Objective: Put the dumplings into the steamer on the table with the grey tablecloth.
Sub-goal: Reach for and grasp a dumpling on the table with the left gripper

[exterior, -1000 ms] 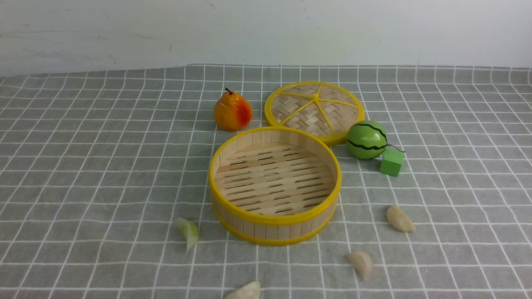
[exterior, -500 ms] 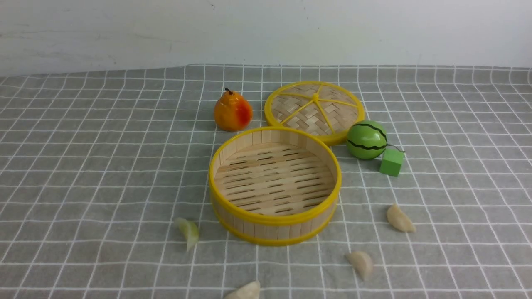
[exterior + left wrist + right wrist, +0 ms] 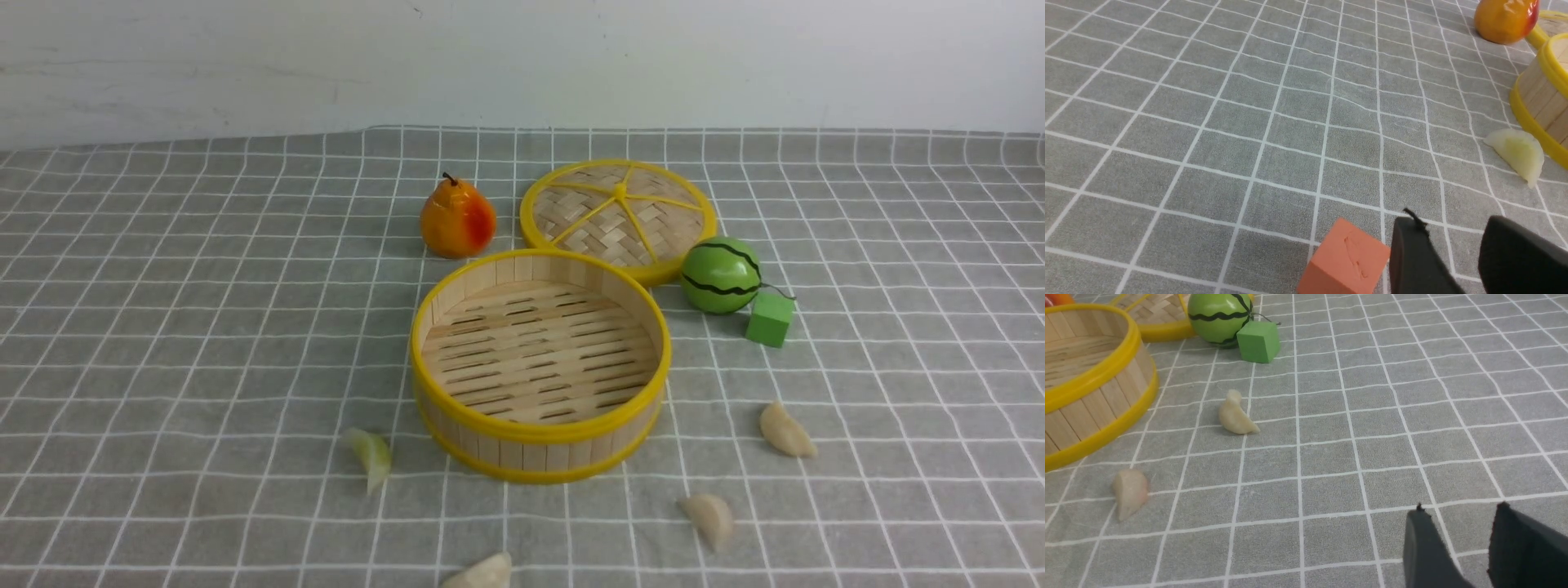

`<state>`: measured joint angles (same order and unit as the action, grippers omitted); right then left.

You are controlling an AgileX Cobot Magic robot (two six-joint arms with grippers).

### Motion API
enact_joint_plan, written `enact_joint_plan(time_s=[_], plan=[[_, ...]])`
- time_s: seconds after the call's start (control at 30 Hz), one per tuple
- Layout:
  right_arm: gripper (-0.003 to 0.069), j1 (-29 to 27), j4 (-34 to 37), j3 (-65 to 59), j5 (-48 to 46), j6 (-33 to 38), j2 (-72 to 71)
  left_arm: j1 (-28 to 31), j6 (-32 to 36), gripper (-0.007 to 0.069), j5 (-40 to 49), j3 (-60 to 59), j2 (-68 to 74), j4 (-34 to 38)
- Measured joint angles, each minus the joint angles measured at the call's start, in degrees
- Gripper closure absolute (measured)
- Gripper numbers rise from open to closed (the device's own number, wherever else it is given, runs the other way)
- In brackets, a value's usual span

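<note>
While steamer [image 3: 531,453] stays empty, dumplings [image 3: 785,430] lie unmoved outside

Steamer [image 3: 531,454]: bamboo-strip wall, glossy yellow rims. Tablecloth [image 3: 163,327]: matt grey woven fabric. Watermelon [image 3: 720,275]: glossy plastic.

- Lab-style test bench, staged for a robot: grey checked tablecloth [image 3: 163,327] spread before a bare white wall [image 3: 522,57].
- Props on the cloth: toy pear [image 3: 457,219], toy watermelon [image 3: 720,275], green block [image 3: 769,318], orange block [image 3: 1345,263].
</note>
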<state>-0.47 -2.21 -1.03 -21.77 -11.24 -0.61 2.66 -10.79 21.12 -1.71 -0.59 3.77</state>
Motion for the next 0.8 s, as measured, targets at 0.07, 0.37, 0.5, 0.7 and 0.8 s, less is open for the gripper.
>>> enact_joint_plan(time_s=[0.07, 0.37, 0.5, 0.7, 0.8], plan=[[0.0419, 0.0, 0.0, 0.0, 0.0, 0.0, 0.0, 0.0, 0.0, 0.0387, 0.0, 0.0, 0.0, 0.0], [0.0419, 0.0, 0.0, 0.0, 0.0, 0.0, 0.0, 0.0, 0.0, 0.0387, 0.0, 0.0, 0.0, 0.0], [0.0419, 0.0, 0.0, 0.0, 0.0, 0.0, 0.0, 0.0, 0.1, 0.0387, -0.9, -0.1, 0.0, -1.2], [0.0419, 0.0, 7.9, 0.0, 0.3, -2.3, 0.0, 0.0, -10.0, 0.0387, -3.8, -0.1, 0.0, 9.4], [0.0419, 0.0, 24.3, -0.2, 0.4, -10.9, 0.0, 0.0, -24.8, 0.0387, -4.1, -0.1, 0.0, 28.2]])
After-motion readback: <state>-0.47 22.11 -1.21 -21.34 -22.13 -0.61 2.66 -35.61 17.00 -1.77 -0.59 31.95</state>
